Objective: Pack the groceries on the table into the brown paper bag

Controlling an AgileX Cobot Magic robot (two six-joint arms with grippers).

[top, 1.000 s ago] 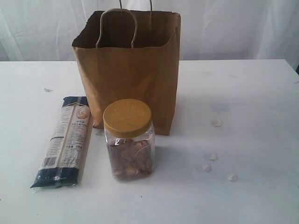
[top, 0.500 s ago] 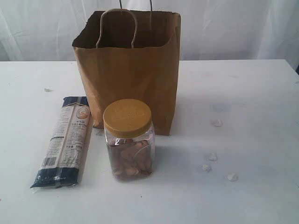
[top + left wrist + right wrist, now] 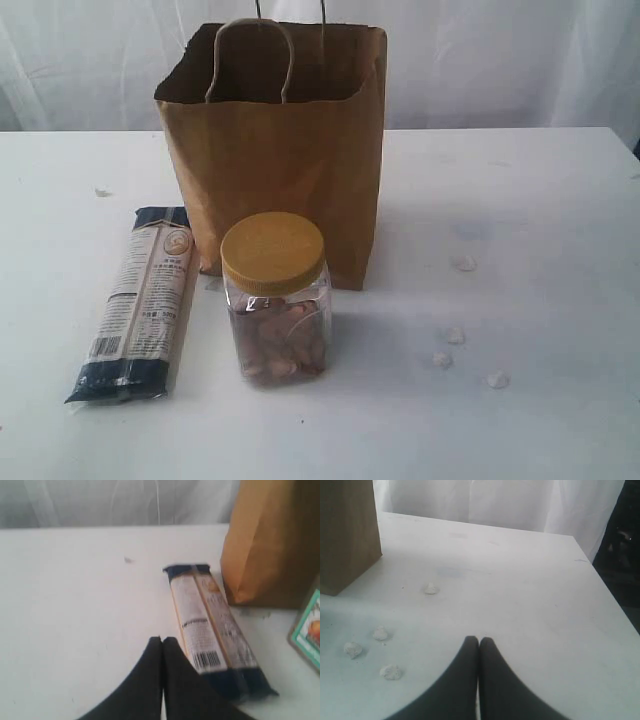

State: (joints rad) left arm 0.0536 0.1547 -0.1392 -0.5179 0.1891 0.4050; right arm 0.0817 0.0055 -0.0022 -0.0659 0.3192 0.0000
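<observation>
**Both grippers closed; packet and jar on table by bag**

L gripper (image 3: 162, 641): black fingers pressed flat together, tips meeting. It sits high over the large flat white tabletop (image 3: 540, 190), well short of the long navy-beige pasta packet (image 3: 135, 305).

Ext. view, clock centred on the jar:
- Packet lies flat at approx 9 o'clock, long axis running front to back, apart from the jar.
- Clear plastic jar w/ yellow screw lid (image 3: 274, 298) stands upright, brown contents inside.
- Tall plain brown kraft paper bag w/ twisted cord handles (image 3: 280, 170) stands upright at 12 o'clock, mouth gaping, right behind the jar. Can't tell if they touch.
- Small white crumbs (image 3: 465, 263) lie scattered at 3–4 o'clock, well apart from the jar.

R gripper (image 3: 479, 641): fingers likewise pressed together, tips meeting, over bare table w/ the crumbs near.
</observation>
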